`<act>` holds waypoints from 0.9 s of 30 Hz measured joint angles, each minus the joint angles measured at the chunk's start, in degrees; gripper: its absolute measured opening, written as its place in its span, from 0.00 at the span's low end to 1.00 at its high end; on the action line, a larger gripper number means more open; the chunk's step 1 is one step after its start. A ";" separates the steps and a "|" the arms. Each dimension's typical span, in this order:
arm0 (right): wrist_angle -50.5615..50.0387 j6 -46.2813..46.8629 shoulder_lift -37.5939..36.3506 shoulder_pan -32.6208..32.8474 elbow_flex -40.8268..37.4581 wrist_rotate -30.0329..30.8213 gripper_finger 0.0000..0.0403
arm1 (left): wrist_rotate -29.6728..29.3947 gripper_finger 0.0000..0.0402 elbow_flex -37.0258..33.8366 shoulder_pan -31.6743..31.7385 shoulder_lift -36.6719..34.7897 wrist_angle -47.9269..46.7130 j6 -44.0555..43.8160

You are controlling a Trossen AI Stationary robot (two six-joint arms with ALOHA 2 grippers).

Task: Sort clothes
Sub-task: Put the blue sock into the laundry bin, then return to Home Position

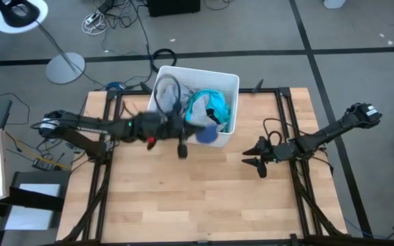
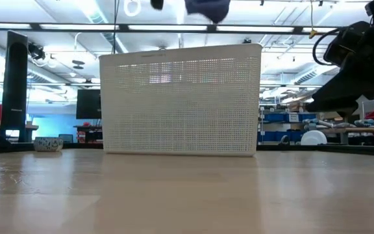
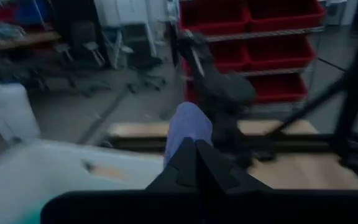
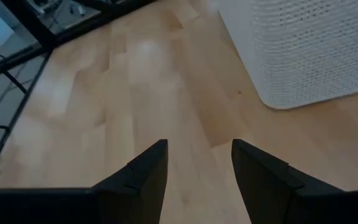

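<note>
dangling from left gripper (image 3: 196, 163): navy garment (image 3: 188, 132)

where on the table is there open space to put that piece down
Bare wood spans the table in front of the white bin, between the left gripper, holding a blue garment, and the open right gripper. The bin itself is crowded with clothes.

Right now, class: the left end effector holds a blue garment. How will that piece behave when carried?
The blue garment droops from the shut left end effector, so it is probably floppy. A small piece lifted above the white bin, it seems light. Soft cloth pinched at one spot may swing.
</note>
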 joint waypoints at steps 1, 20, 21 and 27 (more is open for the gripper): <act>0.10 0.02 -0.16 0.13 -0.25 0.00 0.44 | 0.89 0.00 1.71 1.44 0.00 -0.88 1.16; 4.05 -0.47 -0.28 6.67 -0.25 0.04 0.44 | 8.27 0.18 1.35 21.05 0.13 -3.00 -6.91; 4.65 -0.47 -0.27 6.92 -0.26 0.04 0.44 | 8.32 0.20 1.35 21.01 0.13 -3.04 -6.91; 5.62 -0.46 -0.54 7.44 -0.24 -0.45 0.44 | 8.85 0.28 1.40 20.97 -1.22 -6.73 -13.13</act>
